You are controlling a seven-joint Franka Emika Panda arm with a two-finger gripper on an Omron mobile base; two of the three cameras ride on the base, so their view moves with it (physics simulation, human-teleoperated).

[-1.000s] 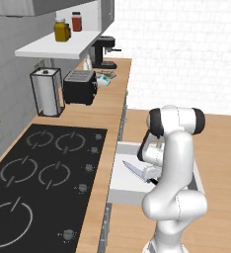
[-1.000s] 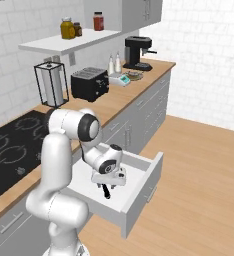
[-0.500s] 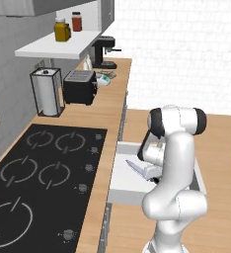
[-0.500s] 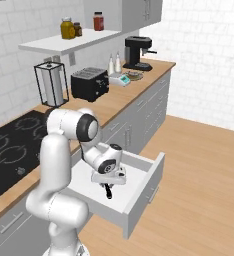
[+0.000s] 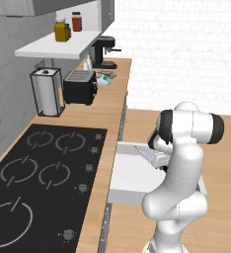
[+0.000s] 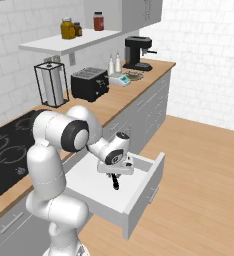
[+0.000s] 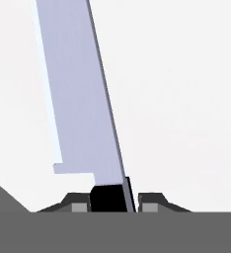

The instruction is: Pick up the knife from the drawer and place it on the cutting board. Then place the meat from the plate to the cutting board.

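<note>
The gripper [image 7: 113, 197] is now clamping the knife [image 7: 78, 94] by its black handle, down inside the open drawer [image 6: 139, 192]. A second ago the fingers were standing wide apart over the knife; half a second ago they had nearly come together, and now they are sitting tight against the handle on both sides, as the hand view shows at six o'clock, with the broad silver blade running away from them toward eleven o'clock across the white drawer floor.

In the left base view the blade is showing as a pale sliver at nine o'clock from the wrist, just over the drawer's back edge. In the right base view the gripper [image 6: 116, 181] is pointing down at the middle of the drawer, with the dark handle showing below the hand. The arm itself has shifted over that second too; not only the fingers have been moving.

That means the grasp is looking finished and the first step is turning from reaching to carrying. The knife is already off the drawer floor, though the close view is too flat to tell how far. The next move is calling for a straight lift out of the drawer, minding the long blade against the drawer wall, before swinging toward the counter [image 5: 105, 106] at eleven o'clock.
</note>
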